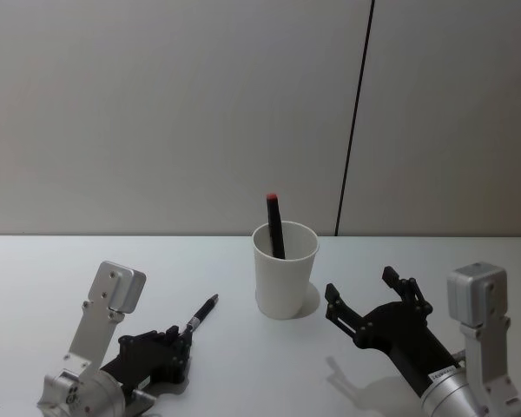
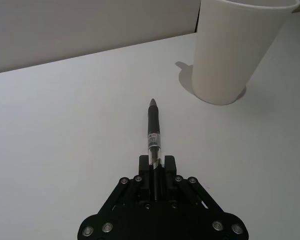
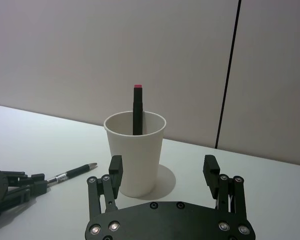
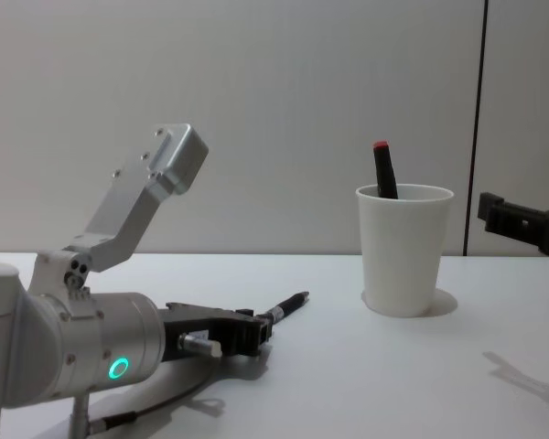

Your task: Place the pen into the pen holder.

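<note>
Pen [image 1: 202, 312] is pinched at its back end by the closed left hand [image 1: 181, 334], low over the worktop [image 1: 52, 261], left of the pen holder [image 1: 284, 278]. A red-tipped marker [image 1: 274, 221] stands inside the holder. Right hand [image 1: 359, 284] gapes open nearby.

**Robot lab bench, prob.**

Plain white table [image 1: 35, 261], bare grey panel wall [image 1: 156, 104] at far side w/ dark vertical seam [image 1: 354, 113] right of centre. Metal robot arms [image 4: 137, 210] at near edge. Pen holder [image 1: 284, 282] is a paper cup.
</note>
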